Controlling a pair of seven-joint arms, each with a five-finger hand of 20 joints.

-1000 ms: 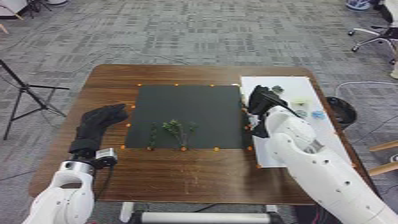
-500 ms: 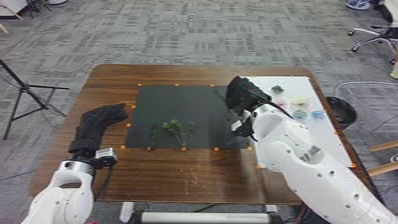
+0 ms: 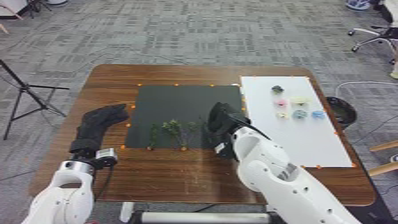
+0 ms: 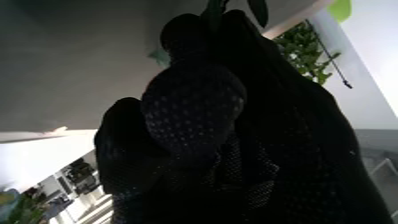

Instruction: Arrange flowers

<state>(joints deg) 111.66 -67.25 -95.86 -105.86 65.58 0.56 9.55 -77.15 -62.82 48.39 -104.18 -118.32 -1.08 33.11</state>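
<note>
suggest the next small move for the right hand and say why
Probably lower the leafy sprig onto the dark mat and release it: the right hand pinches it at the fingertips, over the mat's right side, near the green stems lying there.

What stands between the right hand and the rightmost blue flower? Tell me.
Two other flowers lie roughly on the straight line from the right hand across the white sheet: a small pale yellow flower, then the nearer blue flower.
</note>
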